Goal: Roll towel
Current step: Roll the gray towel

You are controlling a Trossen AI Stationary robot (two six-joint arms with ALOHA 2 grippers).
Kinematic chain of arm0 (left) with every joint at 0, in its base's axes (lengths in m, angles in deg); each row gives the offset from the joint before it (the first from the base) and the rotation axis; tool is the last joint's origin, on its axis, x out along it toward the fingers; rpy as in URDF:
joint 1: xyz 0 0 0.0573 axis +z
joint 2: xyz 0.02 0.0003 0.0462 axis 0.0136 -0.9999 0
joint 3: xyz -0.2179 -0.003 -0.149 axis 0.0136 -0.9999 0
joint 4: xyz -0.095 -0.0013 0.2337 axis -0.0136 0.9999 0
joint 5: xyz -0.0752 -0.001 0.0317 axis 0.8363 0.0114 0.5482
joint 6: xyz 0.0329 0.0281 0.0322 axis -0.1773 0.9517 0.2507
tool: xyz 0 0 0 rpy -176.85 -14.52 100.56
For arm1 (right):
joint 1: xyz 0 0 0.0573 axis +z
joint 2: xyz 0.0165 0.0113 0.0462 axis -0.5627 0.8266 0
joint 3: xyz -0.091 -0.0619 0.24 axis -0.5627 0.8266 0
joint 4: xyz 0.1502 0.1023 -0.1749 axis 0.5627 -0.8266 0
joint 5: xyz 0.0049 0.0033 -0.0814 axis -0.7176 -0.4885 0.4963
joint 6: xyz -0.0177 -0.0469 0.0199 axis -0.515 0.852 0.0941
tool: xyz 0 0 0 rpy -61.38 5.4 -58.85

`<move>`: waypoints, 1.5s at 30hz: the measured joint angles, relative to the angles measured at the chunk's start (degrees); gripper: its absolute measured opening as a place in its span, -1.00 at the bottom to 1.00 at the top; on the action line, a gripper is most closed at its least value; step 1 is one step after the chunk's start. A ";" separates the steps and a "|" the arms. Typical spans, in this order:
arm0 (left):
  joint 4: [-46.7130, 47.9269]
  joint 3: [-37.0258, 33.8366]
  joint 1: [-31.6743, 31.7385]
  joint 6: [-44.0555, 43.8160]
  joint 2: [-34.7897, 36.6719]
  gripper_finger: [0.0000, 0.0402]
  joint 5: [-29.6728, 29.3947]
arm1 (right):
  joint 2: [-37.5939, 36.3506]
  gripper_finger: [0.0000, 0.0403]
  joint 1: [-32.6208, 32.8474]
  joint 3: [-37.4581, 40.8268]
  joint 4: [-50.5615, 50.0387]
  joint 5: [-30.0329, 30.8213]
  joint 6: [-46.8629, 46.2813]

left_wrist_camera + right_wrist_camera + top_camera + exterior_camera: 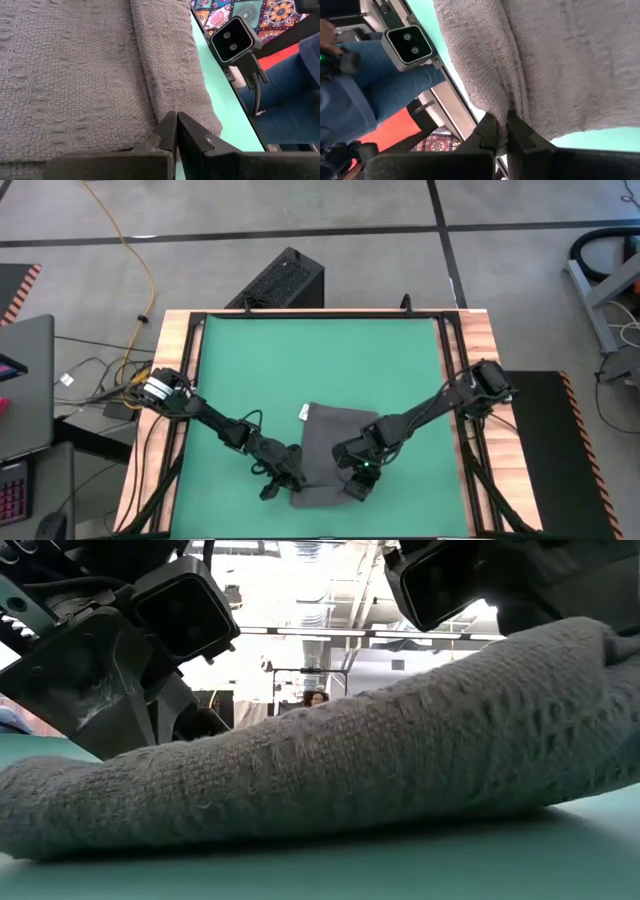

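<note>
Left pincer (176, 131) fingers together, tips pressed on the near edge of the towel (335, 455), no cloth visible between them. Right pincer (501, 131) clamped on a thin fold of the same near edge. Seen from above, left pincer sits at the towel's 7 o'clock corner, right pincer at 5 o'clock. Near edge is bunched into a thick ridge, low view fills with it. Towel lies on the green mat (260, 360), toward 6 o'clock of the tabletop (172, 350). A person's jeans-clad legs (385, 95) just beyond the near rim.
</note>
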 joint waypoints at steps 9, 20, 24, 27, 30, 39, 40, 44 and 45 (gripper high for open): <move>7.59 -0.33 1.16 5.42 7.74 -1.00 -5.66 | 0.00 -0.87 -0.38 -0.04 -0.39 1.60 2.32; 15.62 -0.14 8.50 18.89 21.19 -1.00 -8.75 | 0.00 -0.87 1.59 -0.04 -0.15 6.49 3.08; 12.42 -0.14 13.72 30.96 20.21 -1.00 -11.97 | 0.00 -0.87 1.72 -0.04 -0.21 7.48 3.53; 6.67 -0.03 18.43 33.57 15.91 -1.00 -4.55 | 0.00 -0.87 1.72 -0.04 -0.16 8.68 3.73; 7.58 1.71 21.68 36.20 11.37 -1.00 -2.91 | 0.00 -0.87 1.70 -0.04 -0.16 8.96 3.93; 16.81 13.68 25.14 45.26 2.19 -1.00 -10.28 | 0.00 -0.87 1.70 -0.04 0.03 9.26 3.72; 18.70 15.06 25.44 44.76 0.86 -1.00 -9.40 | 0.00 -0.87 1.70 -0.04 0.07 9.26 3.75; 22.27 17.54 25.46 44.62 -3.17 -1.00 -6.10 | 0.00 -0.87 1.97 -0.04 0.09 9.44 3.69; 23.27 17.42 25.24 44.20 -3.43 -1.00 -6.20 | 0.00 -0.87 2.16 -0.04 0.02 9.60 3.39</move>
